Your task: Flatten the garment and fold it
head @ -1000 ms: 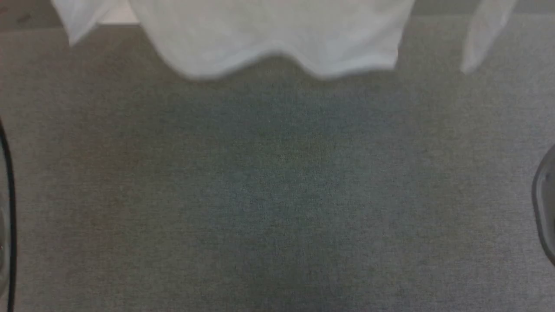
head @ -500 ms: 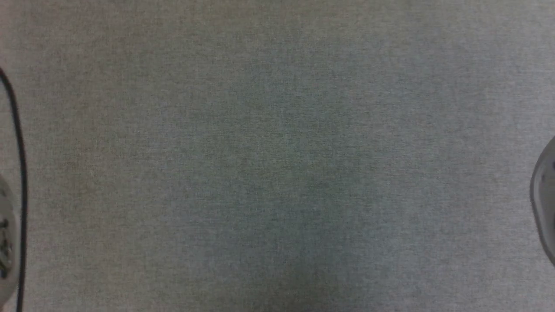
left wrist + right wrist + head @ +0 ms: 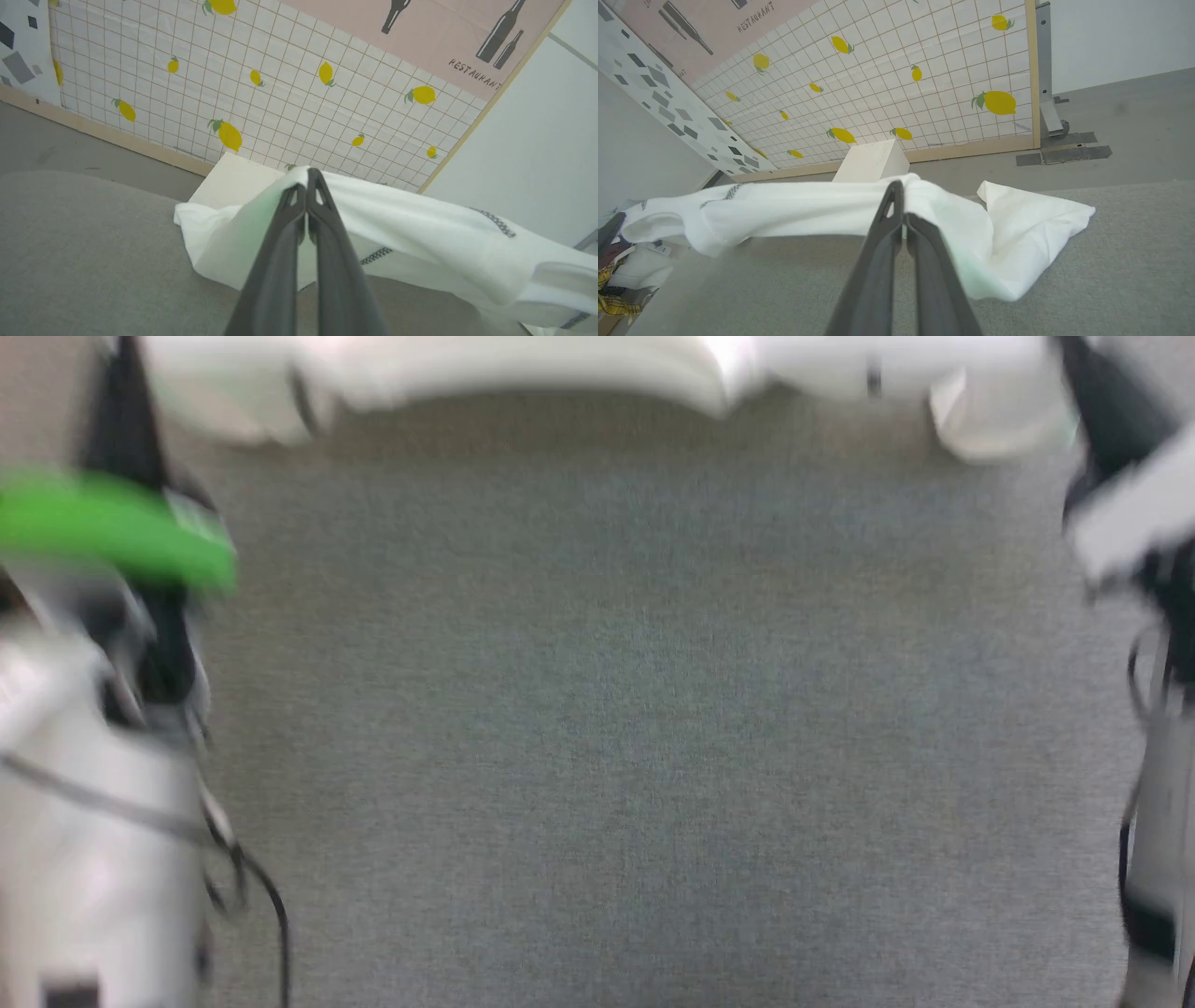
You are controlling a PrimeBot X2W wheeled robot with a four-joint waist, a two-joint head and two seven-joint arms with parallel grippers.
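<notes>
Shirt place: the shirt [image 3: 523,364] is a blurred white band along the top edge of the head view, above the grey carpet [image 3: 616,728].
Shirt axis: it is stretched taut between the two grippers, so its long axis runs from the robot's left to its right.
Shirt heading: which end is neck or hem cannot be told; grey zigzag seams [image 3: 495,221] run across the hanging span.
Loose ends: in the right wrist view an outer flap [image 3: 1041,219] hangs in the air above the carpet; in the left wrist view the outer end [image 3: 196,224] hangs likewise.
Left gripper: the left gripper [image 3: 307,182] has its fingers pressed together, pinching a fold of the shirt at their tips.
Right gripper: the right gripper [image 3: 899,200] is clamped on the shirt's upper edge, cloth bunched over its tips.
Arms: the pale left arm [image 3: 93,803] with a green band [image 3: 112,527] and the right arm [image 3: 1158,803] flank the carpet, both blurred.
Box: a white box [image 3: 873,161] stands on the floor just behind the shirt, before the lemon-tiled wall [image 3: 924,84]; its inside cannot be seen.
</notes>
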